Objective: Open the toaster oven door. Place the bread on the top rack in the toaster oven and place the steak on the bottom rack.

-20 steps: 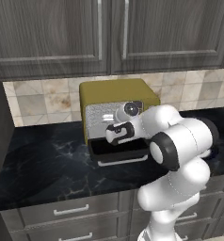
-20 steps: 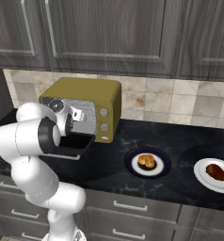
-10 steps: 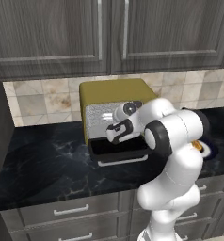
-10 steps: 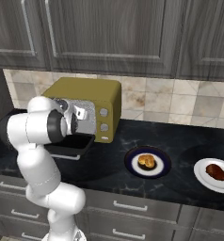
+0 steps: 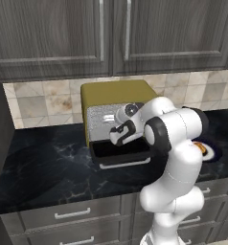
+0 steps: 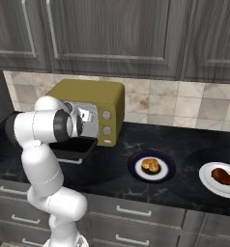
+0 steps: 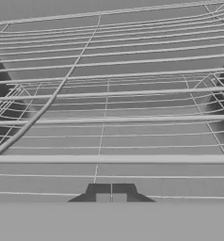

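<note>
Toaster oven, mustard-yellow, against the tiled wall at the back edge of the dark marble counter. Gripper clenched, its two dark finger tips pressed together with nothing between them, poised at the mouth of the oven cavity; seen from the left base, the gripper sits in front of the grey mesh interior, above the lowered door. Toaster oven door folded down flat, its black frame projecting toward the counter's front edge, with the silvery-white bar handle along its outer edge. In the hand view, thin grey wire grids cross the frame: the top rack nearest the finger tips and the bottom rack beyond it; both bare. White arm bent across the oven front in the right base view, hiding most of the opening; two small white knobs visible on the oven's right panel.

Bread, a golden-orange lump on a dark-rimmed plate near the counter's front edge, well apart from the oven on its right. Steak, dark reddish-brown, on a white plate farther right, close to the counter's front edge.
</note>
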